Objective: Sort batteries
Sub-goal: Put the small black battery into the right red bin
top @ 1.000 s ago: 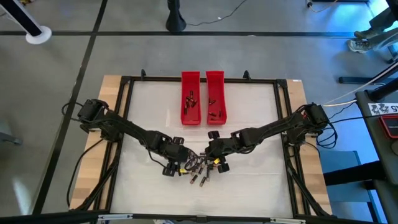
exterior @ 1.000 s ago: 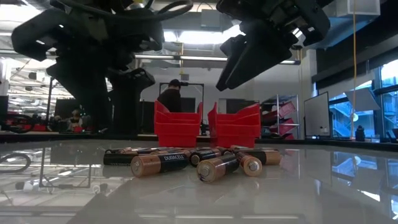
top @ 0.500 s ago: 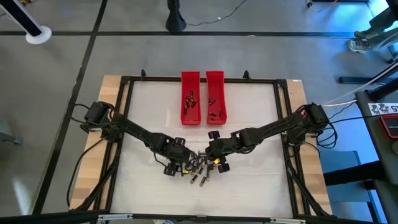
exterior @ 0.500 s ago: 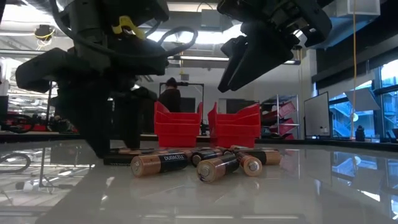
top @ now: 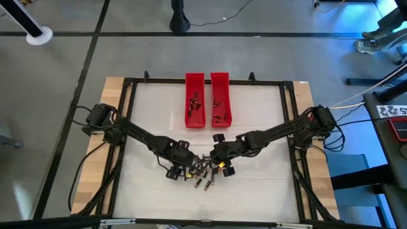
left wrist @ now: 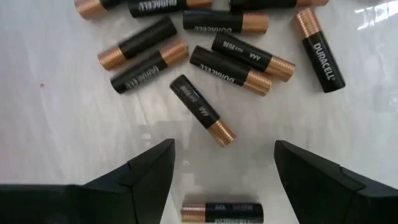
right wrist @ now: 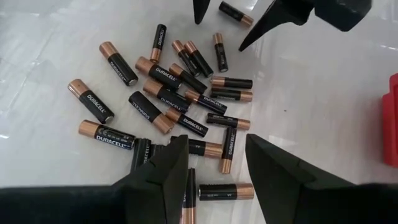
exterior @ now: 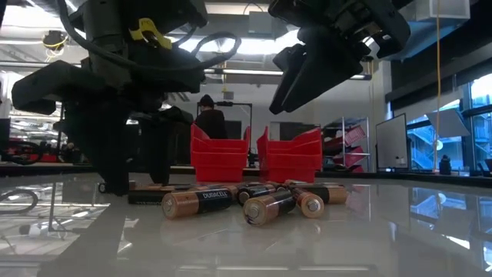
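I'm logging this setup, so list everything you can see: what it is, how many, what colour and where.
batteries: a loose pile, too many to count exactly, black with copper ends, on the table near its front middle; a few more lie in the trays.
trays: two, red, long, side by side at the table's far middle.
table: one, white top, black frame, wood edges.
people: two, one in dark clothes in the room behind the trays, the other's legs and shoes at the far right.
left gripper: dark, jaws open, low over the pile's edge, one battery between its fingers.
right gripper: dark, jaws open, above the pile's other side.
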{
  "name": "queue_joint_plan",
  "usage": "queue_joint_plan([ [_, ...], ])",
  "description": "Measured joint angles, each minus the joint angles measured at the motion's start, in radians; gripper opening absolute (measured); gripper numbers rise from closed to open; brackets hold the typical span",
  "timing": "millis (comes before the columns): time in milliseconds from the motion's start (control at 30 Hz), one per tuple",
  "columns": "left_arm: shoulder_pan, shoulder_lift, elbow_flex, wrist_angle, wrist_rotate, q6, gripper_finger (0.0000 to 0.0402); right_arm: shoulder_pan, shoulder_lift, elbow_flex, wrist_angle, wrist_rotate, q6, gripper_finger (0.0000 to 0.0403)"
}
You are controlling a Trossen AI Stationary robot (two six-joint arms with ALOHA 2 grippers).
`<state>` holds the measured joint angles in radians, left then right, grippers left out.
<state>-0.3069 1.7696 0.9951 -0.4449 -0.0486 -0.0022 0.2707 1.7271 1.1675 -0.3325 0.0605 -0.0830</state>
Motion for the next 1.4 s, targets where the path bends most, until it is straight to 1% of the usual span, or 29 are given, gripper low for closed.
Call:
queue_joint_plan([
  [67,0.0,-0.013,0.018,-0.027,-0.008,0.007,0.0265,0.0,0.0,0.0,0.0,0.0,0.0,0.0163],
  [167,0.001,-0.053,0.041,-0.131,-0.029,0.0,0.0265,0.0,0.0,0.0,0.0,0.0,0.0,0.0163],
  [267,0.002,-0.09,0.041,-0.222,-0.033,-0.087,0.0265,0.0,0.0,0.0,0.0,0.0,0.0,0.0163],
  [367,0.006,-0.116,0.041,-0.246,-0.033,-0.287,0.0265,0.0,0.0,0.0,0.0,0.0,0.0,0.0163],
  [400,0.009,-0.118,0.042,-0.248,-0.033,-0.386,0.0265,0.0,0.0,0.0,0.0,0.0,0.0,0.0163],
  [500,0.026,-0.118,0.041,-0.265,-0.032,-0.747,0.0265,0.0,0.0,0.0,0.0,0.0,0.0,0.0163],
  [567,0.035,-0.118,0.042,-0.293,-0.028,-0.932,0.0265,0.0,0.0,0.0,0.0,0.0,0.0,0.0163],
  [633,0.037,-0.118,0.041,-0.347,-0.028,-1.051,0.0265,0.0,0.0,0.0,0.0,0.0,0.0,0.0163],
  [733,0.018,-0.118,0.028,-0.388,-0.059,-1.161,0.0265,0.0,0.0,0.0,0.0,-0.001,0.0,0.0163],
  [900,-0.009,-0.118,-0.01,-0.35,-0.066,-1.276,0.0265,0.012,0.0,0.0,-0.012,-0.009,0.0,0.0163],
  [1100,-0.036,-0.118,-0.057,-0.32,-0.066,-1.375,0.0262,0.013,0.0,0.0,-0.025,-0.019,-0.001,0.0163],
  [1233,-0.045,-0.118,-0.095,-0.3,-0.067,-1.421,0.0239,0.013,0.0,0.0,-0.032,-0.019,-0.001,0.0163],
  [1400,-0.048,-0.123,-0.129,-0.271,-0.074,-1.429,0.0192,0.013,0.0,0.0,-0.031,-0.019,-0.001,0.0163],
])
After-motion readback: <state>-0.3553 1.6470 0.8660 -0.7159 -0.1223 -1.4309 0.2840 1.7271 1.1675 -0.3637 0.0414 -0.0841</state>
